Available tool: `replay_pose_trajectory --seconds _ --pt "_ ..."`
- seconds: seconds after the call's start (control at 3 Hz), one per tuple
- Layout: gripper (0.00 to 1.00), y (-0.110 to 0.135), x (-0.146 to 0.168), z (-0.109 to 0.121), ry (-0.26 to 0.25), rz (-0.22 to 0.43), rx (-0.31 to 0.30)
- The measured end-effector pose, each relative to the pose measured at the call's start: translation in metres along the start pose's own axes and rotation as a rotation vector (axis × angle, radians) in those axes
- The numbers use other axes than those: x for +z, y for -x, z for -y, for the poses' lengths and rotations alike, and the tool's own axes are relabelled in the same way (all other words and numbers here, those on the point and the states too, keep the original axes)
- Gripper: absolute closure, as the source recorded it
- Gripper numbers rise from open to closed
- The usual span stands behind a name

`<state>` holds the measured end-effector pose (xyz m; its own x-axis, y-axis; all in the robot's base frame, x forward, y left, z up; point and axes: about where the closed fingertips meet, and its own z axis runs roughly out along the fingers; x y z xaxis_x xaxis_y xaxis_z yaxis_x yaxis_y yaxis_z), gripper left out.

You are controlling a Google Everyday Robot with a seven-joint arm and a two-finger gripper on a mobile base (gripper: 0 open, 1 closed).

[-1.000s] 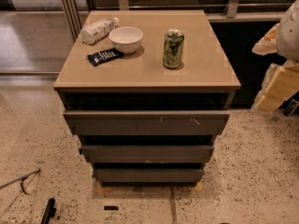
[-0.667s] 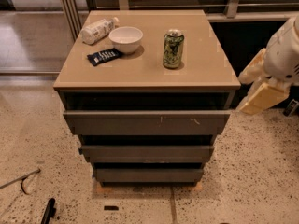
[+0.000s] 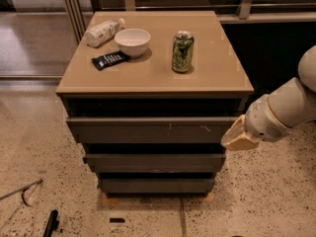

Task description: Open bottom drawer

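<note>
The bottom drawer point(image 3: 157, 185) is the narrowest grey-brown front, lowest on the cabinet, just above the floor. Above it sit the mid-width front point(image 3: 155, 162) and the widest front with white scratch marks point(image 3: 155, 131). My gripper point(image 3: 238, 138) comes in from the right on a white arm. It hangs at the right end of the widest front, above and to the right of the bottom drawer, apart from it.
On the tan cabinet top point(image 3: 217, 73) stand a green can point(image 3: 182, 52), a white bowl point(image 3: 132, 42), a dark snack bar point(image 3: 109, 59) and a lying bottle point(image 3: 102, 32). Speckled floor surrounds the cabinet. A black object point(image 3: 51, 223) and a cable point(image 3: 22, 190) lie at lower left.
My arm has swung in from the right edge, down and leftward, bringing the gripper to the cabinet's right front corner. The drawers have not moved.
</note>
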<state>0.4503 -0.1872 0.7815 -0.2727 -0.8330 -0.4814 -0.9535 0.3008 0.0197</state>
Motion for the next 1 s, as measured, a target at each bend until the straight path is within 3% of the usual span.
replay_pose_trajectory --seconds 0.33,0.67,1.0 --pt "1.0 -0.003 0.004 0.001 -0.004 -0.004 0.004" --pt "1.0 -0.017 0.034 0.007 -0.025 0.001 -0.012" --pt "1.0 -0.069 0.138 0.027 -0.011 0.009 -0.04"
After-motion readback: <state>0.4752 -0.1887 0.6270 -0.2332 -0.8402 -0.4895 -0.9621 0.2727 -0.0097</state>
